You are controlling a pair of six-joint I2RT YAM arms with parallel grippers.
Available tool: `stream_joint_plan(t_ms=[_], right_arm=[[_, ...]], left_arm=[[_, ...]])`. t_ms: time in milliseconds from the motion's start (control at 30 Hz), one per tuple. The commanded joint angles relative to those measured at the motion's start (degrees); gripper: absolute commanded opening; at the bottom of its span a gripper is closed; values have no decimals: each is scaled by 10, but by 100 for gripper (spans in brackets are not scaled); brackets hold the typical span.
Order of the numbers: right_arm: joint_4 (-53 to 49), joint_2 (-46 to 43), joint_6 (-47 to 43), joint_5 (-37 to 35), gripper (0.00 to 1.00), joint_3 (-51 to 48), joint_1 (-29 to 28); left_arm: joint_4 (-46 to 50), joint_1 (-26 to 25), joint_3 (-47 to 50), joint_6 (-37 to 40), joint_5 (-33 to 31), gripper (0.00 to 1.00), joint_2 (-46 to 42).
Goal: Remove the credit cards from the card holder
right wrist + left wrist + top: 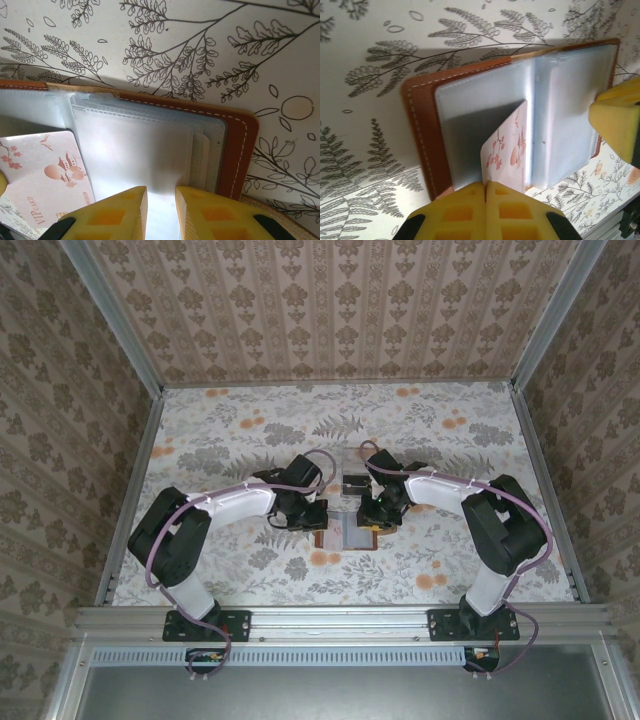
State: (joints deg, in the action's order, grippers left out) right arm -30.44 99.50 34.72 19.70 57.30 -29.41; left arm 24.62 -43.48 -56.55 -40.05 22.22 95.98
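The card holder [345, 533] lies open on the table [250, 440], near the middle of its near edge, between the two arms. In the left wrist view the left gripper [486, 192] has its yellow fingers pressed together on the lower edge of a pink blossom-printed credit card [507, 145], which stands partly out of a clear sleeve over the holder's left half. The right gripper [161, 200] sits at the holder's right half with its fingers a narrow gap apart over the clear sleeves. Whether they pinch a sleeve or merely press on it, I cannot tell.

The step in hand looks like pulling this first card free while the right arm steadies the holder. The next move calls for a straight pull along the sleeve, so that the card neither bends nor drags the holder along. Just beyond the holder stands what seems to be a clear tray [350, 475], a likely place to drop the card.
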Motion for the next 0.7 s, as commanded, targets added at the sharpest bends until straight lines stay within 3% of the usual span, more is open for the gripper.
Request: stream_joint_plan(t_ms=[0,667], right_arm=[[-38,11,-4,-41,25,-3,0],[-39,9,-4,-40,25,0,0]], left_arm=[[-14,-8,-23,-14,-3,2,6],[-20,-43,-30,-37,2,13,18]])
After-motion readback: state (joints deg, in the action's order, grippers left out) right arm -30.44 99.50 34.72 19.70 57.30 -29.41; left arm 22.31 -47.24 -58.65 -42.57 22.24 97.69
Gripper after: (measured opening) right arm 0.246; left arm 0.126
